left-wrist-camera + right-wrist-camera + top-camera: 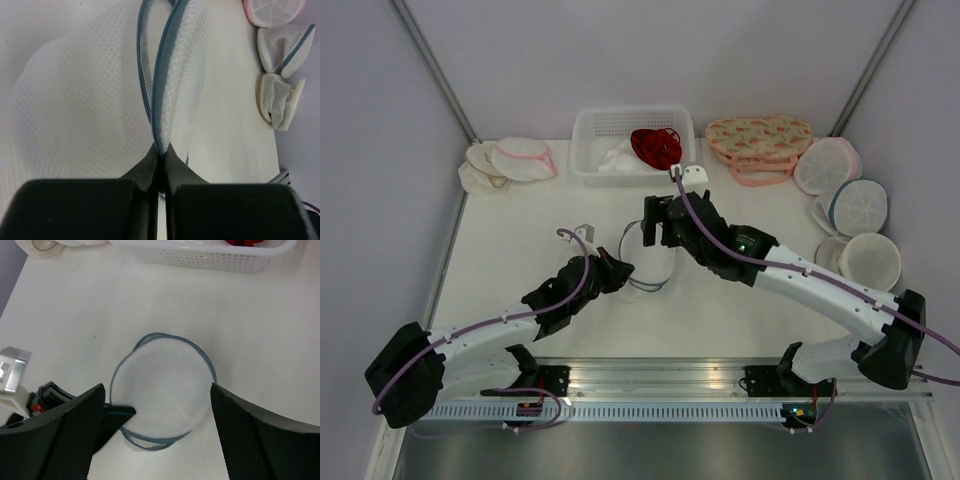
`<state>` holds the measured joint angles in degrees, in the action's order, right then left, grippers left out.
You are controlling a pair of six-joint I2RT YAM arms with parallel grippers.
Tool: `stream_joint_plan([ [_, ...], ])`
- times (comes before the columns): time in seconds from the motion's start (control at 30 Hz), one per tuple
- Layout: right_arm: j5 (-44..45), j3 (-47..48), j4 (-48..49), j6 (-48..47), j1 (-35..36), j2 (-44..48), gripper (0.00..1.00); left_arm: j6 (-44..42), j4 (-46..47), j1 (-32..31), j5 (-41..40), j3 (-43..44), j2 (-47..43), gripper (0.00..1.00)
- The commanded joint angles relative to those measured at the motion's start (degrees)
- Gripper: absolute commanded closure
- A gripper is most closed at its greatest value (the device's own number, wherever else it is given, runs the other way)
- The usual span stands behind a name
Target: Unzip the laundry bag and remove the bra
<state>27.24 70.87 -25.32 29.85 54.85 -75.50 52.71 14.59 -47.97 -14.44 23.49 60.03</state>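
The laundry bag is a round white mesh dome with a thin grey-blue zipper rim, lying mid-table. In the top view both grippers partly cover it. My left gripper is shut on the bag's zipper rim at its near-left edge; it also shows in the top view. The zipper tape runs away from the fingers, with mesh on both sides. My right gripper is open and empty, hovering above the bag with a finger on each side; it is also in the top view. The bra is inside the laundry bag, out of sight.
A white basket at the back holds a red lacy garment and white cloth. A flowered pink pouch lies to its right. Round mesh bags lie at the right edge and at the back left.
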Motion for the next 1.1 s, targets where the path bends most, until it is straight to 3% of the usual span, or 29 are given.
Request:
stream_joint_plan([
  [0.0,-0.61,6.02,-1.57,3.46,-0.01,-8.05,0.10,-3.48,3.52,-2.48,-3.03,0.68,0.96,0.98],
  [0.13,-3.07,12.61,-2.18,7.06,-0.01,-14.66,0.10,-6.56,3.43,-7.04,-9.89,0.95,1.32,0.98],
  [0.37,-4.04,13.33,-4.82,10.40,-0.09,-18.19,0.13,-8.23,3.34,-10.66,-17.81,1.65,2.72,0.98],
  [0.67,-5.09,5.51,-3.24,12.87,-0.01,-17.21,0.32,-7.45,3.60,-12.06,-20.72,1.92,3.34,0.98],
  [1.07,-10.72,2.60,3.88,13.92,0.61,-14.75,0.33,-6.65,4.30,-13.12,-20.98,2.00,4.92,0.98],
])
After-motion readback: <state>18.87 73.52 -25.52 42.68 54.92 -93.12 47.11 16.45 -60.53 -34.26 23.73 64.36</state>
